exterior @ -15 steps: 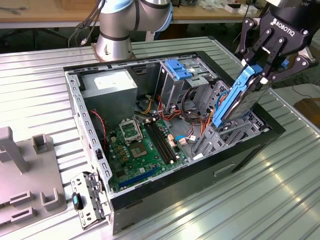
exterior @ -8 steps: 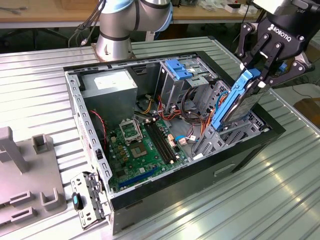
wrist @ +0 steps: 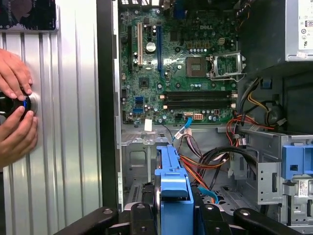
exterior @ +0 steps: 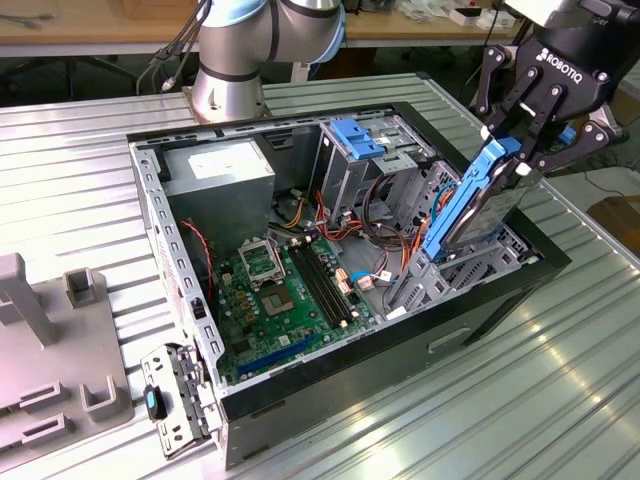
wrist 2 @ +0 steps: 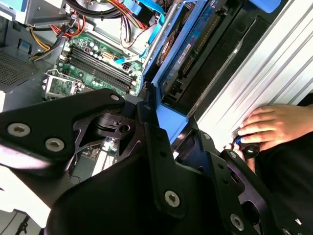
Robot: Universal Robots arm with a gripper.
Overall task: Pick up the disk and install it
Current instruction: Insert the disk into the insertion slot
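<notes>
The claw (exterior: 522, 160) clamps the disk's (exterior: 468, 210) top end, holding it tilted so its lower end meets the bay (exterior: 425, 283) beneath.

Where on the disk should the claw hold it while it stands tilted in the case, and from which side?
By its free upper end, from above, pinching across its thickness. The disk stands on edge, tilted, its lower end down at the drive cage, so the top looks most reachable. The claw is shut there.
</notes>
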